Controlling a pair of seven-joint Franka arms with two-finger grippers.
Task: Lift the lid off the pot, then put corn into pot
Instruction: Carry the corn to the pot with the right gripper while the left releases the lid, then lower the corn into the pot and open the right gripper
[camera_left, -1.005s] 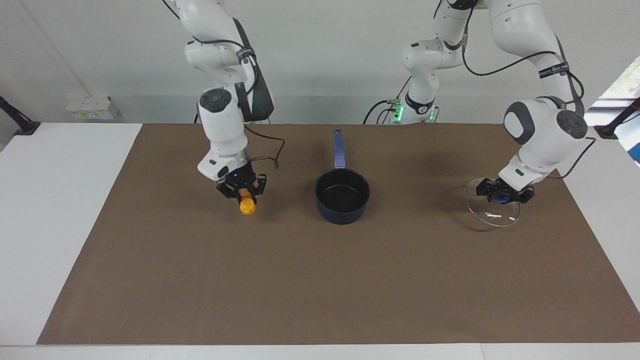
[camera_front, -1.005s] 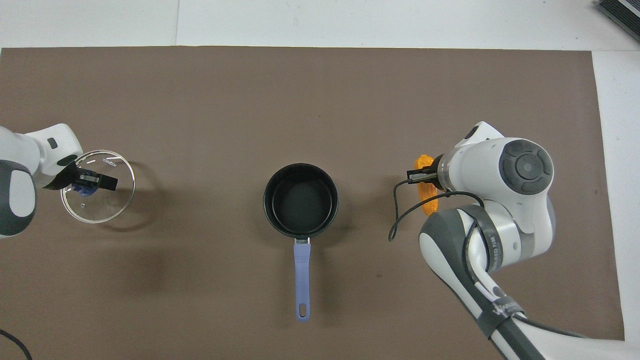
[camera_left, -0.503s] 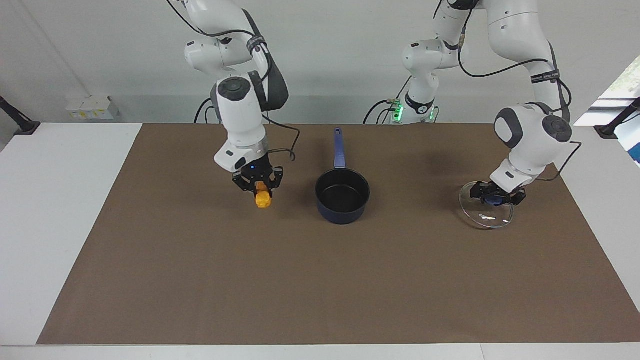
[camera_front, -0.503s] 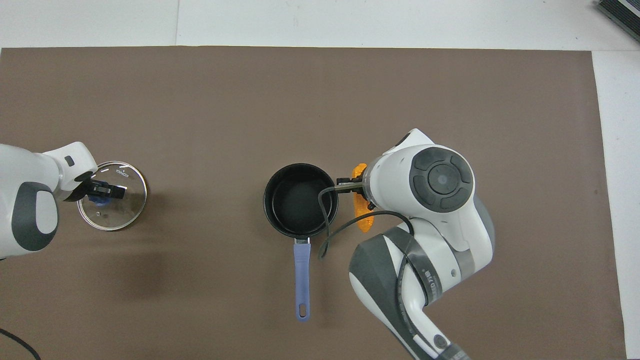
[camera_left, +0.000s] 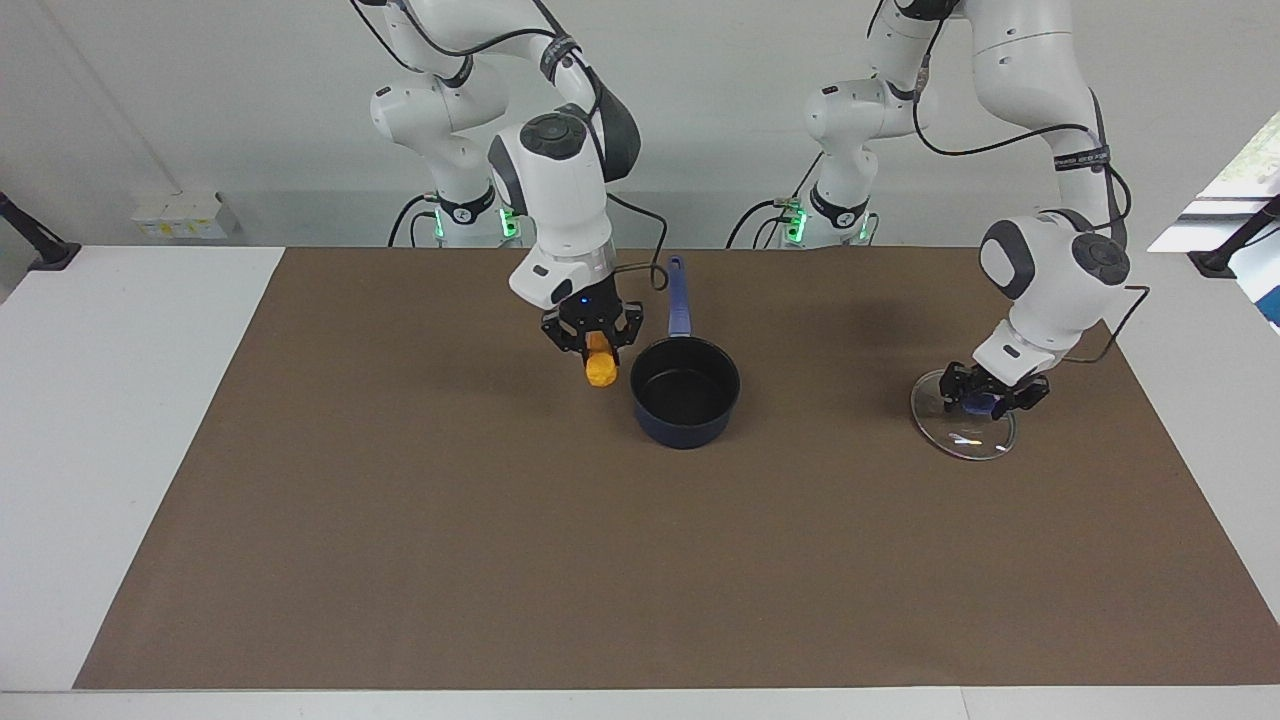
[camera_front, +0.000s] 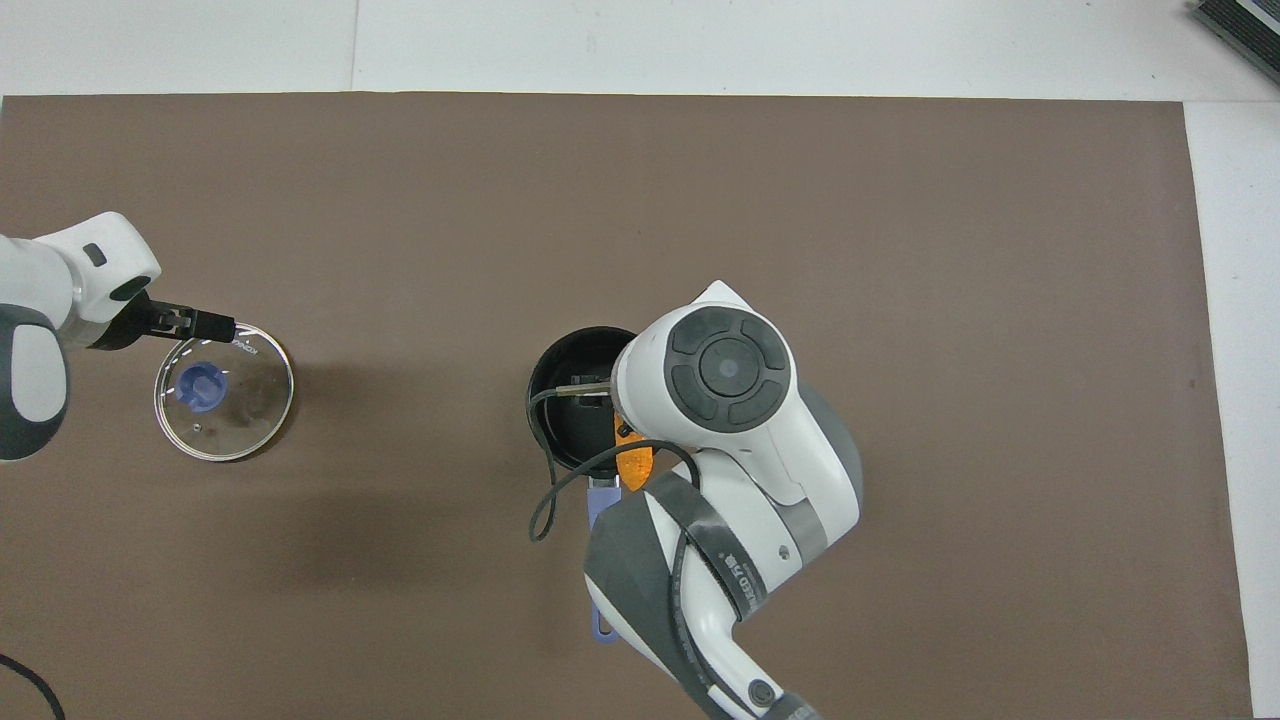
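The step in hand looks like carrying the corn (camera_left: 601, 371) over the mouth of the pot (camera_left: 685, 392), and to do it well the right claw (camera_left: 592, 336) should bring the cob fully above the black interior, lower it inside the rim and only then let go, so it does not strike the edge or roll out onto the desk (camera_left: 500, 560). The right claw is closed around the corn's middle, the cob lying roughly level across its fingers, just above centre in the facing frame; it is held in the air over the rim of the pot on the side toward the right arm's end, not yet over the middle. In the overhead frame the arm's wrist covers much of the pot (camera_front: 560, 375), and only a patch of corn (camera_front: 630, 462) shows near the handle. The pot stands in the centre of the facing frame, open, its handle pointing toward the robots. The lid (camera_left: 963, 430) lies flat on the desk at centre right, well apart from the pot; the left claw (camera_left: 990, 384) is just over it, its fingers spread and holding nothing, the blue knob free below them
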